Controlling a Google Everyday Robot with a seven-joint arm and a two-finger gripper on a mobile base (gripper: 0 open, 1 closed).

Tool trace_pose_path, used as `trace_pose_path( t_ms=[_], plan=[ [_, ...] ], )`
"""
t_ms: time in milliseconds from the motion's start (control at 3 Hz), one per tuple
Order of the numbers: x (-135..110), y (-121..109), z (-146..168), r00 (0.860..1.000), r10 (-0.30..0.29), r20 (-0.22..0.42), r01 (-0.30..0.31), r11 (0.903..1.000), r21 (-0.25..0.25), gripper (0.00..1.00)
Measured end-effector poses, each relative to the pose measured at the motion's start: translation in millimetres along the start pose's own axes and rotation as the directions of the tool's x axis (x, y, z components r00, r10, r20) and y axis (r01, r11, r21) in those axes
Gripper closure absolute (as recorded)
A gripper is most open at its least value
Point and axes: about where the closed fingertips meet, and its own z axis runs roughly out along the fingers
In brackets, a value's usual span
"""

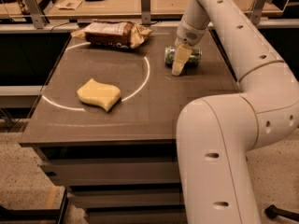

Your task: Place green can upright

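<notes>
Green-and-white, the can [194, 56] lies on its side near the back right of the worktop [140, 113], just outside a white arc [147, 72] painted there. The hand [180, 63] reaches down from the arm and sits right at the can, crossing in front of its middle and touching the worktop; whether it is apart or clamped on the can I cannot tell. A brown bag [112, 33] lies at the back edge, left of the can. A yellow sponge [99, 94] rests well apart, front left.
</notes>
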Motion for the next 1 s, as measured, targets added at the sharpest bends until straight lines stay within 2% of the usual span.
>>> trace_pose_path(
  t_ms=[333, 1000],
  plan=[
    [-1.0, -0.7, 6.3, 0.998, -0.035, -0.051, 0.034, 0.9993, -0.013, 0.40],
    [-3.9, -1.7, -3.0, 0.998, -0.035, -0.051, 0.035, 0.9993, -0.013, 0.87]
  ],
)
